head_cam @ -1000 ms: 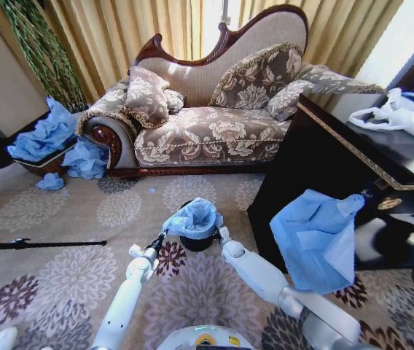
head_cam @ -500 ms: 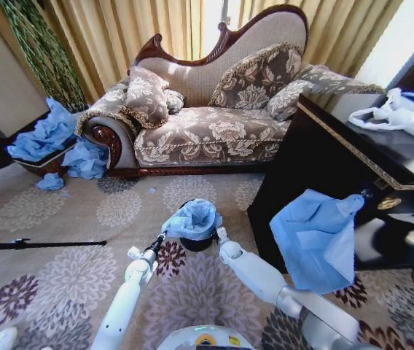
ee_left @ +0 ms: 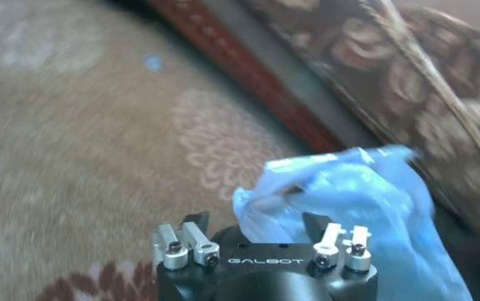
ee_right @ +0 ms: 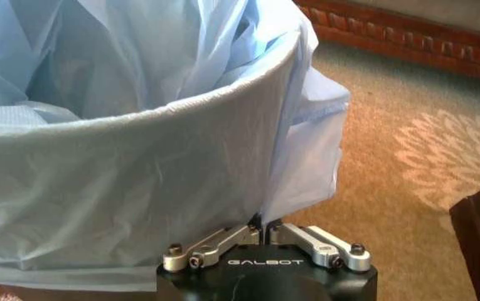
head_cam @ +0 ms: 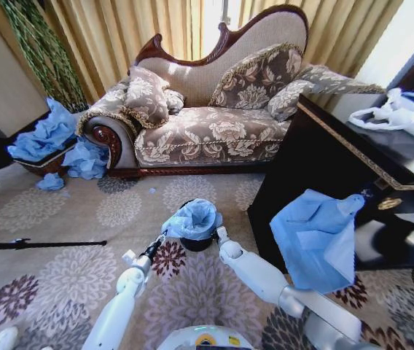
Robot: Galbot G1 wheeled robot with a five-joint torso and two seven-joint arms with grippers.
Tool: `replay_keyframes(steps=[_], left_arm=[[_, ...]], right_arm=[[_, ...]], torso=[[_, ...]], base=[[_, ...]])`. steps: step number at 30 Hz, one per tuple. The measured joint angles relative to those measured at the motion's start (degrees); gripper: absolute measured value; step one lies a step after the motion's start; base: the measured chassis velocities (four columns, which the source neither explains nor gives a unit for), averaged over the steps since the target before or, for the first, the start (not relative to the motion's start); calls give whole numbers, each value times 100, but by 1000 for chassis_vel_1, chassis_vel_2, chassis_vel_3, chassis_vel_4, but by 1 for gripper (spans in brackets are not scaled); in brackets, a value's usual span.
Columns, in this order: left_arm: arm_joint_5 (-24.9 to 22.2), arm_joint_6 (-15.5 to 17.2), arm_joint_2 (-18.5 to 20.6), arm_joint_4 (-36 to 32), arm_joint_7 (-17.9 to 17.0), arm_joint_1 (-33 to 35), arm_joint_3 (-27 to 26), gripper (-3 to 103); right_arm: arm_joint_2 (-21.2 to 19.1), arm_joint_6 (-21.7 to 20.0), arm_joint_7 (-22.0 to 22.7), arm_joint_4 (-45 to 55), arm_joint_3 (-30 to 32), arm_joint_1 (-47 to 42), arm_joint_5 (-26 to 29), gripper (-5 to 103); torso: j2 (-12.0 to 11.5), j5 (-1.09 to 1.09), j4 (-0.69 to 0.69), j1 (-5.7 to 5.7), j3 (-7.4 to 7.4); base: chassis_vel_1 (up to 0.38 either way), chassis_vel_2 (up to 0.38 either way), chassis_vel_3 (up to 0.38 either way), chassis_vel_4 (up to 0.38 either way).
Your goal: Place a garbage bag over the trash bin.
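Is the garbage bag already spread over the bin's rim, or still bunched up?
Partly spread: the garbage bag wraps the trash bin rim beside the right gripper, which pinches its edge; elsewhere it's bunched.

Both arms reach forward and down over the carpet. The left gripper (head_cam: 160,239), fingers spread apart, sits at the near-left edge of the bag (head_cam: 192,217), its wrist angled up and to the right. The right gripper (head_cam: 220,235), fingers pinched together on the bag's film, sits at its near-right edge.
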Motion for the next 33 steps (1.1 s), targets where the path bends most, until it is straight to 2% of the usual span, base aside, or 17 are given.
replay_keyframes(steps=[1,2,4,5,6,7,11,16,21,28,33], left_arm=[[369,-134,39,0,289,56,-83,85],[369,-134,39,0,289,56,-83,85],[1133,-472,146,-58,680,89,-242,95],[1418,-597,205,-80,787,32,-292,95],[1418,-597,205,-80,787,32,-292,95],[1633,-686,287,-84,866,-117,-308,99],[1680,-653,443,7,864,-616,-173,100],[1776,-440,536,136,907,-1186,106,100],[2132,-209,588,245,871,-1625,272,100],[2362,-14,575,338,837,-1893,405,100],[2473,0,572,387,1050,-1959,532,100]], right_arm=[[4,-1,1,-1,-1,2,0,0],[4,-1,1,-1,-1,2,0,0],[13,-2,4,-1,2,2,1,0],[10,-3,4,8,3,-1,1,0],[10,-3,4,8,3,-1,1,0],[1,-2,2,27,3,-7,1,0],[4,-3,2,47,9,-15,-3,0],[45,-8,39,68,-5,18,5,0],[38,-13,44,101,-16,54,19,0],[16,-8,36,103,-14,61,19,0],[18,2,27,90,-15,61,14,0]], torso=[[0,-1,0,0,0],[0,-1,0,0,0],[0,-1,0,0,0],[0,-1,1,0,0],[0,-1,1,0,0],[0,0,1,0,0],[0,1,-3,0,0],[0,0,-3,0,0],[0,1,0,0,1],[0,2,0,1,0],[0,0,0,0,0]], base=[[0,0,0,0],[0,0,0,0],[0,0,0,0],[0,0,0,0],[0,0,0,0],[0,0,0,0],[0,0,0,0],[0,0,0,0],[0,0,0,0],[0,0,0,0],[0,0,0,0]])
